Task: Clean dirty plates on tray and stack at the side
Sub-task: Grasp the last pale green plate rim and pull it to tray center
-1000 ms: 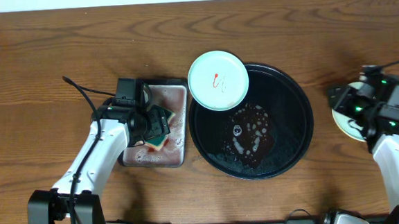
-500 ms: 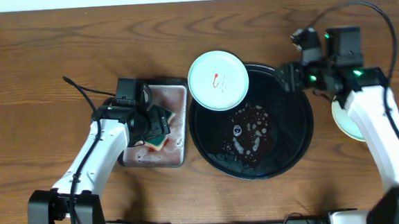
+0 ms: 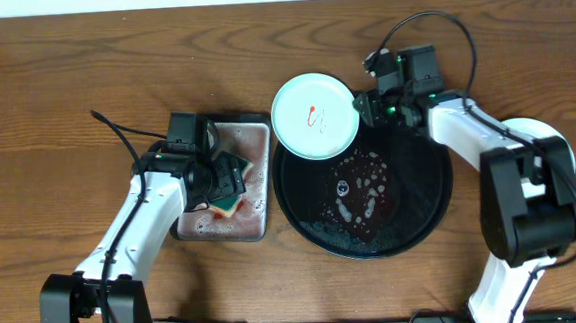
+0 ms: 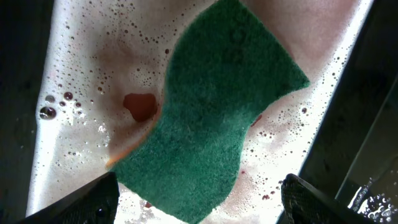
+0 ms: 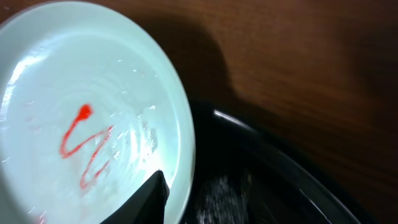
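Overhead, the smeared plate (image 3: 314,117) rests partly on the upper-left rim of the black tray (image 3: 422,188), with the right gripper (image 3: 366,107) at its right edge. A push there could slide it onto the table (image 3: 63,85). In the left wrist view, the left gripper (image 4: 199,208) stands wide open over the green sponge (image 4: 217,112) in the soapy sponge tray (image 4: 74,74), holding nothing. In the right wrist view, one finger (image 5: 152,199) lies at the plate's rim and the other is over the black tray, so the plate is not yet gripped. A shallow bite on the wet rim could slip.
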Available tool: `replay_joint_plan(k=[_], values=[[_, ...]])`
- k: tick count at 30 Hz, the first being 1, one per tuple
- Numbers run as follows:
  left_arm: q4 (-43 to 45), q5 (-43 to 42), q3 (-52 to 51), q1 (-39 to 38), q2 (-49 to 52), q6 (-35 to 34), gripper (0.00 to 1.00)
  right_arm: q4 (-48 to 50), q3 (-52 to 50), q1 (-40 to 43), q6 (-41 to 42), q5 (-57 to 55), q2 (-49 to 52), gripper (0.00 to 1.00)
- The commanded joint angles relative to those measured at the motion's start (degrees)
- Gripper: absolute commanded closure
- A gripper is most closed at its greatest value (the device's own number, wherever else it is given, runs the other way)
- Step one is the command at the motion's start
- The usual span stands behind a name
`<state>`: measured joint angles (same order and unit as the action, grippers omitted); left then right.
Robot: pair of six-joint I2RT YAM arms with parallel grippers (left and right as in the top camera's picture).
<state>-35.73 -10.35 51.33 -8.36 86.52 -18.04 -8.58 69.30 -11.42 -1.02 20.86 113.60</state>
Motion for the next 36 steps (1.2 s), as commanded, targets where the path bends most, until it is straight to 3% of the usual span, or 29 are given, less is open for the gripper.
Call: replay_joint_plan(k=[1,4,9,17,22,27,36], values=[[0.0,0.3,-0.5,0.1,0.3,-0.3,0.16,1.3,0.3,-1.5,1.8,-0.1,2.8,0.65],[0.0,0.3,-0.5,0.1,0.3,-0.3,0.16,1.8,0.3,-1.9,1.9,-0.1,3.7,0.71],[0.0,0.3,-0.5,0.1,0.3,-0.3,0.16,1.2,0.3,-1.9,3.3,-0.7,3.7,0.98],[0.0,0.3,-0.5,0.1,0.3,-0.3,0.16,-7.4,0.3,0.1,3.7,-1.0,-4.1,0.99],[0.0,0.3,-0.5,0.1,0.3,-0.3,0.16,-21.3,0.3,2.0,3.7,-2.6,-12.3,0.99],[1.0,0.4,-0.5,0.1,0.3,-0.2,0.16,-32.7,-0.1,2.4,3.5,-5.6,-13.2,0.99],[5.9,1.2,-0.5,0.1,0.3,1.4,0.16,-27.3,-8.6,1.0,3.6,-5.6,-12.2,0.99]])
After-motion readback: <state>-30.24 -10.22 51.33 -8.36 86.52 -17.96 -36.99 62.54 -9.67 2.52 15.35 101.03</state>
